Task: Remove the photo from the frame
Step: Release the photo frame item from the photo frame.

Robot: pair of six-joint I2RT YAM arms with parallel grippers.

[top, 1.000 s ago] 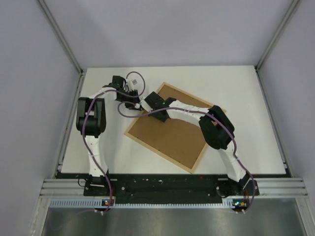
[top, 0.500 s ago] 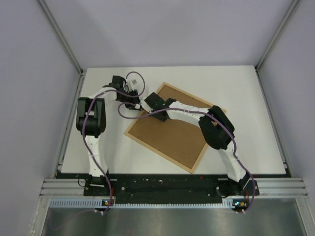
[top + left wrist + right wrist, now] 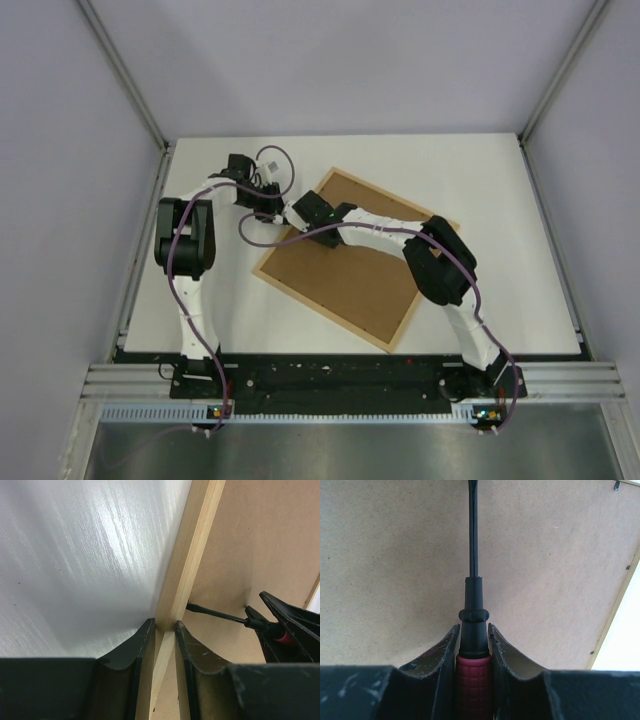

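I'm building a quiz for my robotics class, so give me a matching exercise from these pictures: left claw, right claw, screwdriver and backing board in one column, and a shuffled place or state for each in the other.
Column one:
1. left claw
2. right claw
3. screwdriver
4. backing board

Column two:
A. brown, facing up inside the frame
B. closed on a red-handled tool
C. pinching the pale wood rim
D. black shaft reaching the rim's inner edge

Pairs: 1-C, 2-B, 3-D, 4-A
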